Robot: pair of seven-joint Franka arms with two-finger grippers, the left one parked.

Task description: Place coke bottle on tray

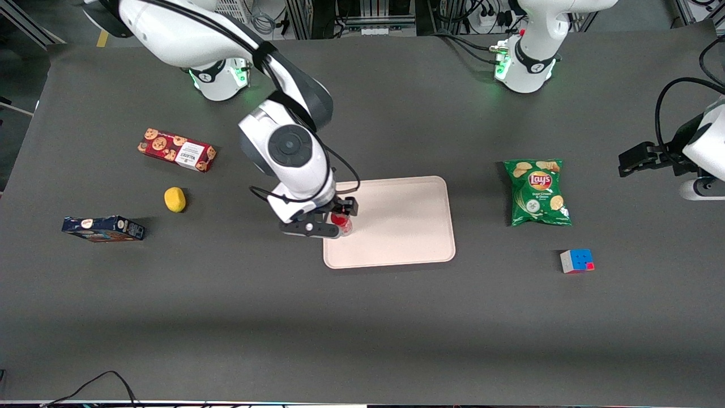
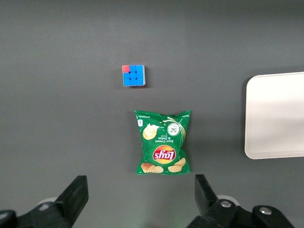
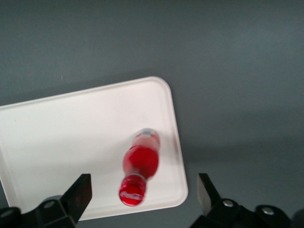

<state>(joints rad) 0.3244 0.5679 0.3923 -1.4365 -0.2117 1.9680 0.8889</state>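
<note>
The gripper (image 3: 140, 190), fingers spread wide, hovers above the small red-capped coke bottle (image 3: 140, 164) standing on the smooth, round-cornered tray (image 3: 71, 142).

The coke bottle (image 3: 140, 167), red-capped with a red label, seemingly stands upright on the pale pinkish-beige tray (image 3: 71, 142), near its rim toward the working arm's end.

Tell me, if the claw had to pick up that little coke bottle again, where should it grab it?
Probably from straight above, closing on the red label just under the cap. The coke bottle stands upright on the tray, near the edge, and its body is narrow and round. The claw hangs open right over it, fingers either side, not touching.
</note>
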